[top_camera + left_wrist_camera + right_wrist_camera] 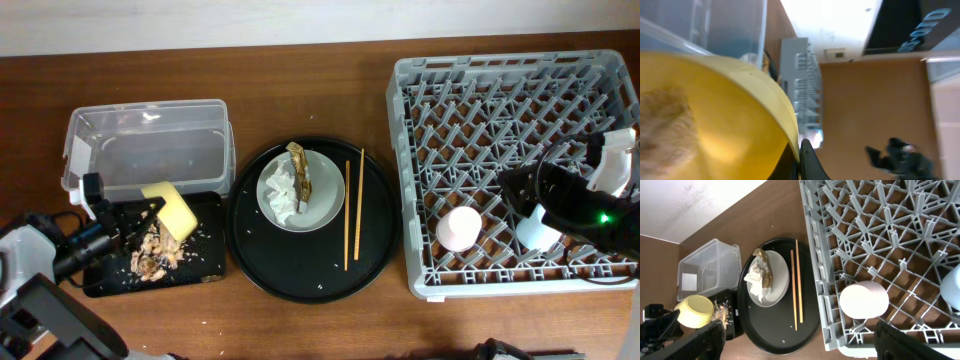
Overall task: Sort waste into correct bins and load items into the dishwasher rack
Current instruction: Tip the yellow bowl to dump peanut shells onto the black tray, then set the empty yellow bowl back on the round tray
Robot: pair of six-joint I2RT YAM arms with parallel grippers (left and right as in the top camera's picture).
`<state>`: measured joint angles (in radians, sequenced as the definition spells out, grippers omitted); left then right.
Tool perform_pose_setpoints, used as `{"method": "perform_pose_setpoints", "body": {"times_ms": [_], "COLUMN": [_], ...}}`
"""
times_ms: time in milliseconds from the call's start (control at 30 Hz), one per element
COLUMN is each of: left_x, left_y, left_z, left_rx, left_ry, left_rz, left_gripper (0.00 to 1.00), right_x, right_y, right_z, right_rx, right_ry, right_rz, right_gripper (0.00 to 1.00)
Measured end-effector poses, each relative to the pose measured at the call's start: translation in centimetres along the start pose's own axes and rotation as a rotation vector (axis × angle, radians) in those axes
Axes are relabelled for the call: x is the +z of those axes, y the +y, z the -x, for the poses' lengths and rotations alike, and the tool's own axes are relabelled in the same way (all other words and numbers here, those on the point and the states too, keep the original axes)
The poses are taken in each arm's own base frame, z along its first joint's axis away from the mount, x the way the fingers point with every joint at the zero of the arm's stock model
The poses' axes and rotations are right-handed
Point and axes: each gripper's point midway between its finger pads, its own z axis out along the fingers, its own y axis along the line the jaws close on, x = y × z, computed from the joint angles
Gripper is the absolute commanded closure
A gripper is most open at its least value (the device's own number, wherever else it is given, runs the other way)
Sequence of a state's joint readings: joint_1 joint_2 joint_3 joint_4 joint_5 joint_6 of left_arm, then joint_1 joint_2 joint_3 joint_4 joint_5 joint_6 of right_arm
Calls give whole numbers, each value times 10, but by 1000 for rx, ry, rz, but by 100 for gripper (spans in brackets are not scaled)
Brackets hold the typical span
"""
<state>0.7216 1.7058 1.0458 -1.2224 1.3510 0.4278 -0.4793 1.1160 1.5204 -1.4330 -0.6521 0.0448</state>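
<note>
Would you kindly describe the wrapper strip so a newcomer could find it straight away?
Find the round black tray in the middle of the table; a pale plate sits on it. On that plate lies the wrapper strip, gold-brown and narrow, beside the crumpled white tissue, and darker than the two chopsticks off the plate.

Quick headcount from where I'm standing: one dish rack (400, 180), two small cups (460, 228), two chopsticks (347, 215), one plate (325, 205), one tissue (282, 192), one wrapper strip (300, 168), one yellow bowl (172, 208), one clear tub (145, 110), one black rectangular tray (205, 265), one round black tray (300, 272), one scrap pile (152, 255).
</note>
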Motion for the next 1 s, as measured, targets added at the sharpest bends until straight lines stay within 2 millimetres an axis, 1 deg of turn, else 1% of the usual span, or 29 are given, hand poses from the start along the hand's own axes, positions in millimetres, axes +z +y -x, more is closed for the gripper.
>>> {"method": "perform_pose_setpoints", "body": {"times_ms": [67,133,200,300,333,367,467,500,600,633,700,800,833,900,933,967,1000], "left_x": [1,1,2,4,5,6,7,7,11,12,17,32,43,57,68,82,91], "left_y": [-3,-8,-6,-6,-7,-9,-8,-11,-19,-24,-32,-35,-36,-39,-43,-46,-45], "left_z": [1,-4,-7,-12,-16,-19,-18,-20,-26,-29,-40,-58,-75,-95,-112,-135,-147], "left_rx": [28,-20,7,7,-30,-17,17,-14,-18,-47,-64,9,39,76,102,138,156], "left_ry": [-14,-15,-12,-1,13,18,19,23,35,45,81,177,265,367,444,550,606], "left_rz": [-40,-74,-78,-83,-87,-90,-91,-98,-123,-130,-139,-131,-120,-116,-121,-127,-125], "left_gripper": [100,100,100,100,100,100,100,100,100,100,100,100,100,100,100,100,100], "right_x": [0,0,0,0,0,0,0,0,0,0,0,0,0,0,0,0,0], "right_y": [0,0,0,0,0,0,0,0,0,0,0,0,0,0,0,0,0], "right_z": [-1,-1,-1,-1,-1,-1,0,-1,-2,-2,-2,-2,-2,-2,-2,-2,-2], "right_rx": [2,2,1,2,2,2,2,3,5,6,7,7,7,7,7,7,6], "right_ry": [3,2,2,2,2,3,2,4,6,8,9,9,9,9,8,9,8], "right_rz": [0,0,0,0,0,-1,0,-1,-1,-1,-1,-1,-1,0,-1,0,0], "right_gripper": [5,5,5,5,5,5,4,4,4,4,4,4,4,4,4,4,4]}}
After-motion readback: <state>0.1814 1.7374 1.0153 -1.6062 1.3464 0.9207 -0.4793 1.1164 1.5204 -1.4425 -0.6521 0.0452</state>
